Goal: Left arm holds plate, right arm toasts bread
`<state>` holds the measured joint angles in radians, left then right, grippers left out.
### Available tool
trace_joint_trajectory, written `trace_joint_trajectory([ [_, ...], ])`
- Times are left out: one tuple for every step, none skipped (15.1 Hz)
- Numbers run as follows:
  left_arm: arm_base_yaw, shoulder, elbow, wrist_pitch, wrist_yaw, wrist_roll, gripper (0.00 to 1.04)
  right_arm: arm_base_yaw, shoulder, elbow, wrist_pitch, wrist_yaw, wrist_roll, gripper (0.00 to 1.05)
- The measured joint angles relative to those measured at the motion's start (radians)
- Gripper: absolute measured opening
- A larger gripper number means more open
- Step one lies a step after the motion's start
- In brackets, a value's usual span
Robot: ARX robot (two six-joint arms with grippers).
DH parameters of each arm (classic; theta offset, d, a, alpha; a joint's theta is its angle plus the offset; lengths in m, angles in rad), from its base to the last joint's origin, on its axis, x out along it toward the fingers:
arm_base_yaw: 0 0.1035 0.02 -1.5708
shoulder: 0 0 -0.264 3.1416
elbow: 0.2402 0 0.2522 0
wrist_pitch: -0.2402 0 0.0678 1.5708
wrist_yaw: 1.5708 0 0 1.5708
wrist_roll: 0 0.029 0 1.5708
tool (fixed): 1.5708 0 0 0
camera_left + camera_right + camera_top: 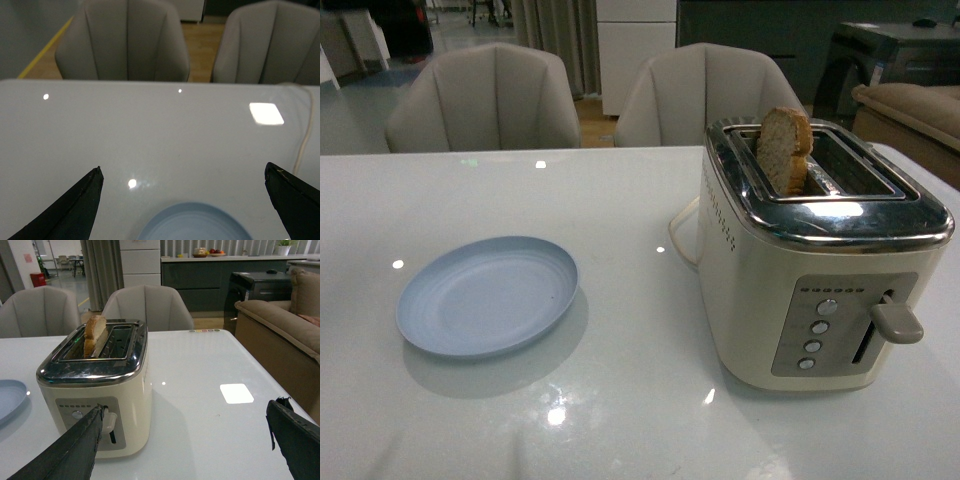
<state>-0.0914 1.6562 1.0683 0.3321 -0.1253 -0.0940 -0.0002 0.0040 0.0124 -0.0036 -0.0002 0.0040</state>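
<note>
Bread [784, 148] stands upright in the toaster's [820, 270] slot, its upper half clear of the chrome top, flat faces running along the slot. The right claw [185, 440] is spread wide and empty, high over the counter [620, 400] on the lever side of the toaster, so the slice lies ahead of it. The plate [488, 294] sits flat on the counter, well apart from the toaster. The left claw [182, 195] is also wide open and empty, the plate well beneath its tips, not yet touched.
</note>
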Motion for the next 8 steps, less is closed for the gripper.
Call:
trace_joint_trajectory([
  [-0.014,-0.054,0.007,-0.006,0.007,0.020,0.98,0.000,0.000,0.000,0.000,0.000,0.000,0.98],
  [-0.034,-0.109,0.017,-0.020,0.006,0.043,0.98,0.000,0.000,0.000,0.000,0.000,0.000,0.98],
  [-0.053,-0.148,0.019,-0.024,0.007,0.055,0.98,0.000,0.000,0.000,0.000,0.000,0.000,0.98],
  [-0.074,-0.173,0.022,-0.035,0.006,0.072,0.98,0.000,0.000,0.000,0.000,0.000,0.000,0.98],
  [-0.090,-0.186,0.023,-0.033,-0.001,0.094,0.98,0.000,0.000,0.000,0.000,0.000,0.000,0.98],
  [-0.098,-0.186,0.024,-0.022,-0.014,0.122,0.98,0.000,0.000,0.000,0.000,0.000,0.000,0.98],
  [-0.092,-0.200,-0.028,0.095,-0.039,0.120,0.88,0.000,0.000,0.000,0.000,0.000,0.000,0.98],
  [-0.072,-0.271,-0.165,0.175,-0.032,0.112,0.74,0.000,0.000,0.000,0.000,0.001,0.000,0.98],
])
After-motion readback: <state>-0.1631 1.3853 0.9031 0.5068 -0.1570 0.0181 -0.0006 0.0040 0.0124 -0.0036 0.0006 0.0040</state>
